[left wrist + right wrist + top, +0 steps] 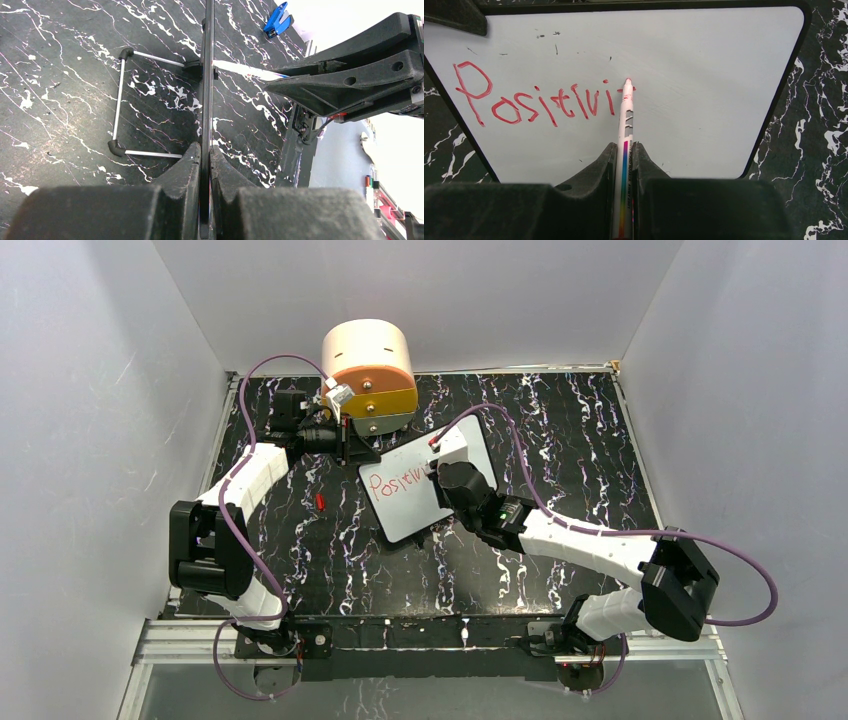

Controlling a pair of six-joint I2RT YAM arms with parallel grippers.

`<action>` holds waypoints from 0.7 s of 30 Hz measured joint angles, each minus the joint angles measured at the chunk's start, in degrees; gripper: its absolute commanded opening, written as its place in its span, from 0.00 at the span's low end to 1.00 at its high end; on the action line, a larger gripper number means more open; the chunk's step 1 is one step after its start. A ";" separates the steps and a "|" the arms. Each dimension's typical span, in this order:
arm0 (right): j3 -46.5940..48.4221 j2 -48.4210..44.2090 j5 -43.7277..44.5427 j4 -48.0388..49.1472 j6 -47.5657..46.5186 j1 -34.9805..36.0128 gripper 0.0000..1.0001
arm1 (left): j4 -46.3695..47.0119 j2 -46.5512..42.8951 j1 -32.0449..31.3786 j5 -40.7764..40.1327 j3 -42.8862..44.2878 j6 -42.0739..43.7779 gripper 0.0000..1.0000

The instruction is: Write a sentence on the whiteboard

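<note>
The whiteboard [410, 520] stands tilted on the black marble table; in the left wrist view it shows edge-on as a thin black rim [206, 75]. My left gripper [360, 452] is shut on its upper left edge [205, 152]. Red lettering [397, 483] reads "Positivi" [534, 102] in one slanted line. My right gripper [443, 472] is shut on a white marker [625, 125] with a rainbow stripe. Its red tip [627, 82] touches the board [704, 75] just right of the last letter. The rest of the sentence is not on the board.
A round cream and orange drawer unit [370, 365] stands behind the board. A small red cap [320, 502] lies left of it. The board's wire stand [120, 105] rests on the table. A blue clip [276, 20] lies farther off. White walls enclose the table.
</note>
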 measured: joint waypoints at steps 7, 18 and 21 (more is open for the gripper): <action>0.15 0.00 -0.72 -2.93 1.09 0.00 0.00 | 0.00 0.00 0.00 -0.11 0.00 0.00 0.00; 0.20 0.00 -1.75 -7.45 2.10 0.00 0.00 | -0.04 0.00 -0.04 -0.11 0.00 -0.13 0.00; 0.20 0.00 -1.51 -7.58 2.21 0.00 0.00 | -0.04 0.00 -0.04 -0.11 0.00 -0.17 0.00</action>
